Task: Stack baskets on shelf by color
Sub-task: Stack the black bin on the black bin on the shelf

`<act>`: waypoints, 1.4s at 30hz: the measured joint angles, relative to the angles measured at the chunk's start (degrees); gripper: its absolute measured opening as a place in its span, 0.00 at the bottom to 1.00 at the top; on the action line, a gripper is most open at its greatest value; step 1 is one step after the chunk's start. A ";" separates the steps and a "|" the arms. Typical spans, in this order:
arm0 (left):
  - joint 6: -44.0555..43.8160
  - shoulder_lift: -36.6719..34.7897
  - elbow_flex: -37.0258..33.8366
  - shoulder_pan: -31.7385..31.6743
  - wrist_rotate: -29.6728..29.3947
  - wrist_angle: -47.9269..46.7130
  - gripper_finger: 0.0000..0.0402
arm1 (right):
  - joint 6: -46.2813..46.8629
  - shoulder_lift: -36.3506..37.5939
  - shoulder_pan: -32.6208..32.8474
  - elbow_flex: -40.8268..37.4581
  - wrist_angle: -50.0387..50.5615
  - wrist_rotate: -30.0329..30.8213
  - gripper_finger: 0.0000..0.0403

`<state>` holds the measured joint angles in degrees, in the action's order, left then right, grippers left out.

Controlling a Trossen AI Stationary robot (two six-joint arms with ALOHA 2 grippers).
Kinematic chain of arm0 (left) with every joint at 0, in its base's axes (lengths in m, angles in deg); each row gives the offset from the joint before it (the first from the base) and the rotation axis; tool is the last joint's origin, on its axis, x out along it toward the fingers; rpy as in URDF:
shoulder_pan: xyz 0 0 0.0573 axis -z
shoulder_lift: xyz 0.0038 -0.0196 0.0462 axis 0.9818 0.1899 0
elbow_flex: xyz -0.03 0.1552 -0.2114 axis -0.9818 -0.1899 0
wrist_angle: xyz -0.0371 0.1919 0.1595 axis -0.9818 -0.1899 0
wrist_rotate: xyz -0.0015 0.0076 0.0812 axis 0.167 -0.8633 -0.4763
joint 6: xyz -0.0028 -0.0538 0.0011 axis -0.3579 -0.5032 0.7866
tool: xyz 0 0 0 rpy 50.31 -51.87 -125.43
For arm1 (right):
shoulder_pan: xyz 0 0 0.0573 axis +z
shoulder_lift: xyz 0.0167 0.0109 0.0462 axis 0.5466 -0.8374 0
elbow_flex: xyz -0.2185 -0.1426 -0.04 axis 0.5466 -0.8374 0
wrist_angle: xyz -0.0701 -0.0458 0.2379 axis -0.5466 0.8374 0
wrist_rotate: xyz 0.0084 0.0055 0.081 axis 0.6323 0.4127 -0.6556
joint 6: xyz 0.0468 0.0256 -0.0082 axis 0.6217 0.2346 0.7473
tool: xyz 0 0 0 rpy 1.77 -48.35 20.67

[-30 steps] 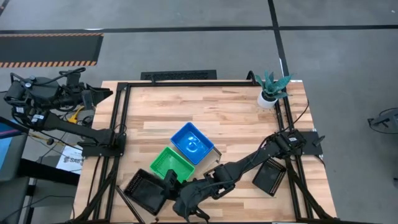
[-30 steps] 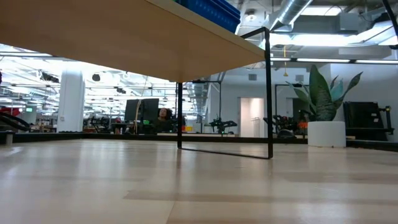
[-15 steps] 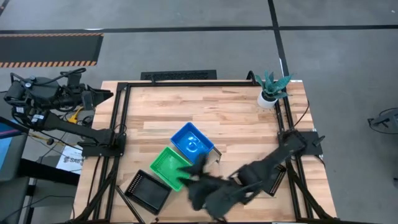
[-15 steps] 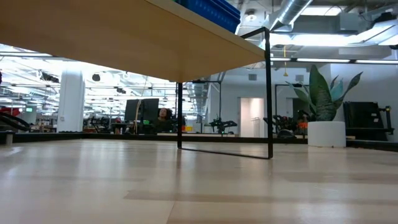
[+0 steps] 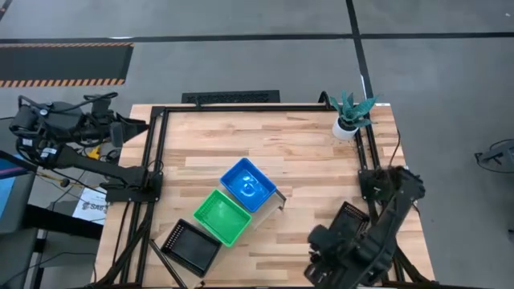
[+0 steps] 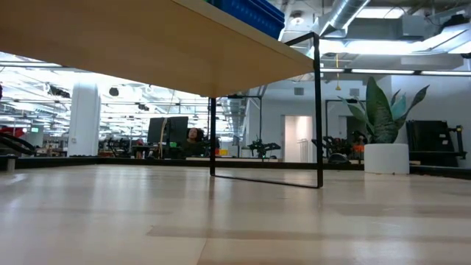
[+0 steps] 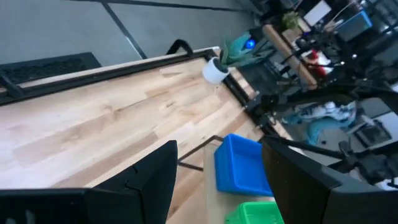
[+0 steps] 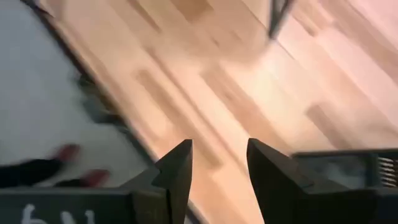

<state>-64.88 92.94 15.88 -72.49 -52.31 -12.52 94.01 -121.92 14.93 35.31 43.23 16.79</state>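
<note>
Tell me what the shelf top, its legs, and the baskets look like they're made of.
Shelf: pale wood plank, smooth matte, faint grain showing. Its frame leg: thin black rod, probably painted metal. Blue basket, green basket and black basket: evenly coloured moulded walls, likely plastic; the black one shows a grid-like perforated pattern.
</note>
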 joint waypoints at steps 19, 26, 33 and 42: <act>1.09 0.37 -0.03 -0.01 1.51 -1.14 0.55 | 12.58 12.26 5.18 -37.65 -11.48 -24.13 0.56; 0.82 0.37 -0.03 -0.02 1.51 -1.12 0.55 | 8.04 15.13 3.80 -49.69 -25.95 -27.69 0.56; 0.41 0.37 -0.03 -0.02 1.45 -1.14 0.55 | 6.09 14.95 2.76 -55.91 -31.16 -28.75 0.56; 0.37 0.37 -0.03 -0.02 1.46 -1.13 0.55 | 2.80 14.89 0.44 -57.87 -33.91 -29.09 0.14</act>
<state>-64.51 93.31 15.85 -72.51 -50.85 -13.65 96.80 -107.03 15.37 -22.56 9.32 -12.29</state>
